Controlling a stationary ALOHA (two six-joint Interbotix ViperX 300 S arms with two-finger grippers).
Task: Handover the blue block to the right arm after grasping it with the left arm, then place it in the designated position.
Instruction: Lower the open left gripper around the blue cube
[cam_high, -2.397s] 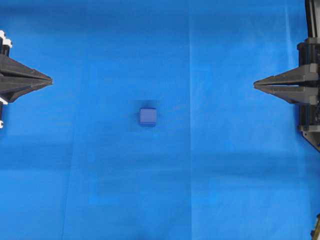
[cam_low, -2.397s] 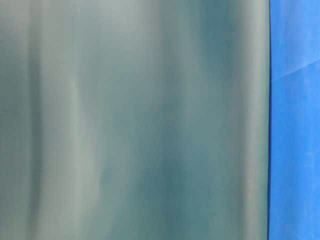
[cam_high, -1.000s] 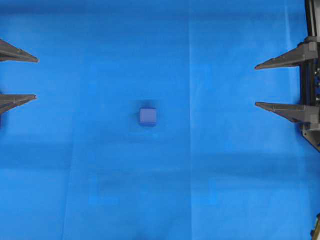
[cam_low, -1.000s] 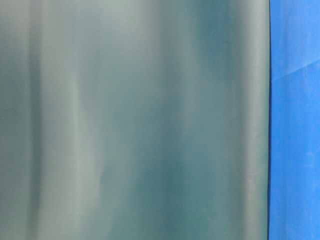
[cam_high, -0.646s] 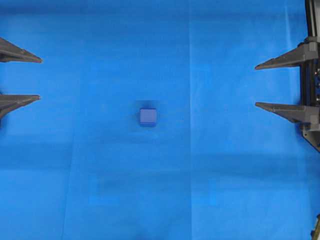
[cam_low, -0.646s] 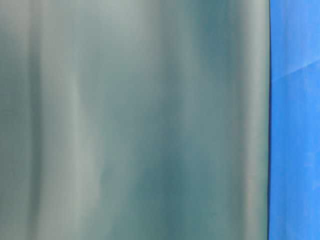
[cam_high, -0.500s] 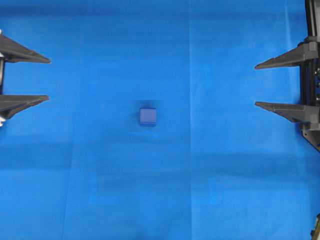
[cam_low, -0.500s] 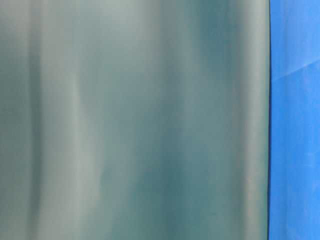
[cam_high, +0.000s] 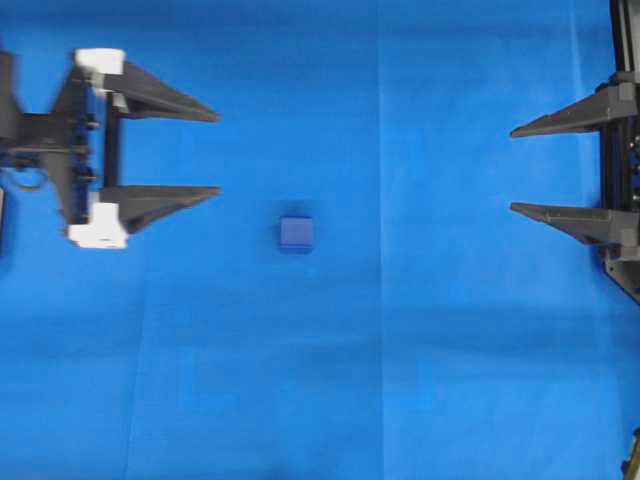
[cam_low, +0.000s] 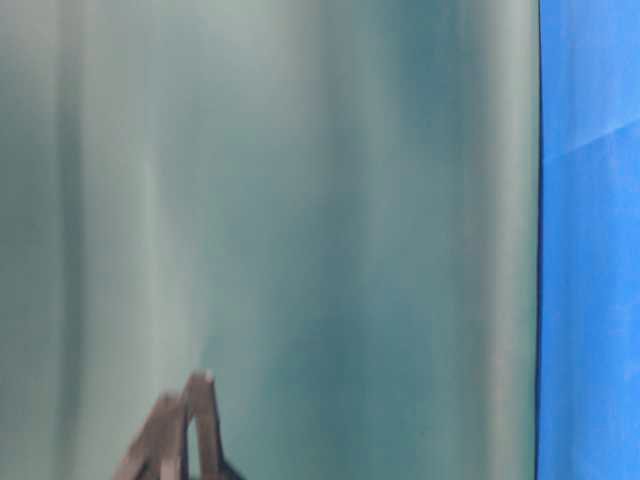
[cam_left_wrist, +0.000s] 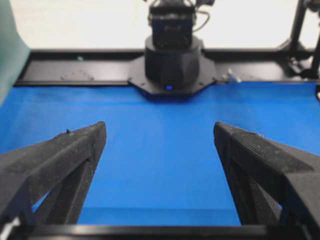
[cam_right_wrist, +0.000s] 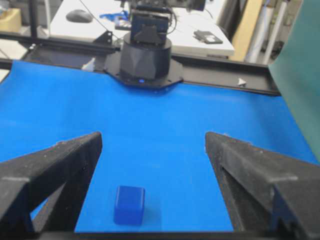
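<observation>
Overhead view: the small dark-blue cube, the blue block (cam_high: 296, 233), rests on the bright blue cloth (cam_high: 400, 380) near the middle of the worktop, untouched. Toward the left edge, the left arm's black two-fingered gripper with white blocks on its rail (cam_high: 217, 152) hangs with fingers spread wide, tips pointing at the middle, well apart from the cube and slightly above its line. At the right edge, the right arm's all-black pointed-finger gripper (cam_high: 512, 170) is likewise spread wide and empty. Right wrist view: the cube (cam_right_wrist: 129, 205) sits low between the spread fingers, nearer the left finger (cam_right_wrist: 55, 170)
</observation>
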